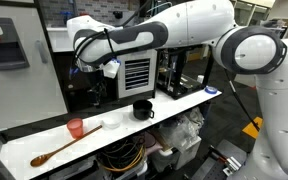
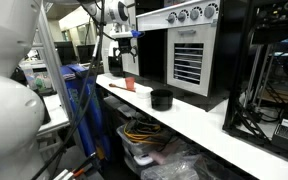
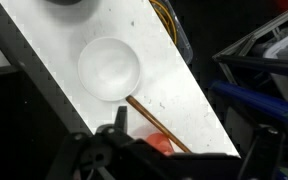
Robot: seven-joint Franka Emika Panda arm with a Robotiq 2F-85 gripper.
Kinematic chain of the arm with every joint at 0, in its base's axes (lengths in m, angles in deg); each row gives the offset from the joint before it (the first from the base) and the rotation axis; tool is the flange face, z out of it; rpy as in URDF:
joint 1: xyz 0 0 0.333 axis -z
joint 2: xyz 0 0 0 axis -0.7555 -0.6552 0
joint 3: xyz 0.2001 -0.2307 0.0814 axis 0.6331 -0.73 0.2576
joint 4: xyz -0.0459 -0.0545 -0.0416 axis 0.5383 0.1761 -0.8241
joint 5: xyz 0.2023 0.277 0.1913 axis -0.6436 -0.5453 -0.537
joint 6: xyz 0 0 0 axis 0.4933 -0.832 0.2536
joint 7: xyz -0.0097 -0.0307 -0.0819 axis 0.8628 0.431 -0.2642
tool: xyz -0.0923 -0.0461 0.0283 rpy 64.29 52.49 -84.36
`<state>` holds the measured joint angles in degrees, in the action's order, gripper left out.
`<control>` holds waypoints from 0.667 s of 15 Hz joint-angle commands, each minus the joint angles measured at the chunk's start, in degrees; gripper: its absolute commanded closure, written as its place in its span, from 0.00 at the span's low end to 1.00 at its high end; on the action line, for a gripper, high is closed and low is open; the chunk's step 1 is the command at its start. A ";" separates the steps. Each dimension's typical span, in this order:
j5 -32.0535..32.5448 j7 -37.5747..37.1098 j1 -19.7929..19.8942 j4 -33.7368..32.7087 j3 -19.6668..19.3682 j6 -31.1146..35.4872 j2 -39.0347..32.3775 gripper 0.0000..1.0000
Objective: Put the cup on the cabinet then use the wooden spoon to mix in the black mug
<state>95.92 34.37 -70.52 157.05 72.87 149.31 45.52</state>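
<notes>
gripper [image 2: 125,58]: its two dark fingers stand wide apart and hold nothing. it hangs over the counter, well away from the black mug, on the side where the cup is.
gripper from the wrist: the gripper [image 3: 189,150] fills the bottom edge. one finger [image 3: 119,125] shows on each side, and a bit of the cup peeks out between them, lower down.
black mug [image 1: 142,109]: it stands upright on the long white counter [image 1: 179,102], handle out to one side. in an exterior view the black mug [image 2: 162,98] is in front of the white oven [image 2: 184,45]. in the wrist view only a dark bit shows at the top edge.
cup [image 1: 76,127]: small and orange-red, standing upright on the counter, well apart from the black mug. in an exterior view the cup [image 2: 130,84] is under the gripper and not touched by it. only part of it shows in the wrist view.
white bowl [image 3: 109,68]: it sits on the counter between the black mug and the cup.
wooden spoon [image 1: 59,150]: it lies flat on the counter, its round end even farther from the black mug than the cup. its thin handle [image 3: 149,118] runs up to the white bowl, just beside the cup.
arm [image 1: 184,25]: big and white, it reaches over the counter.
</notes>
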 commanded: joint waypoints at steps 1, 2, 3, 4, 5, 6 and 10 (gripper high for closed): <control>0.00 0.02 -0.05 -0.22 0.00 0.10 -0.33 0.00; 0.00 -0.01 -0.06 -0.22 0.00 0.08 -0.41 0.00; 0.00 -0.02 -0.09 -0.23 0.00 0.07 -0.40 0.00; 0.00 -0.02 -0.09 -0.23 0.00 0.07 -0.39 0.00; 0.00 -0.03 -0.09 -0.23 0.00 0.07 -0.39 0.00; -0.53 0.55 0.72 1.64 0.03 1.51 0.66 0.00; -0.38 3.06 1.75 2.39 0.24 8.40 -1.07 0.00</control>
<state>95.86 34.62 -70.05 157.62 72.80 152.28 44.95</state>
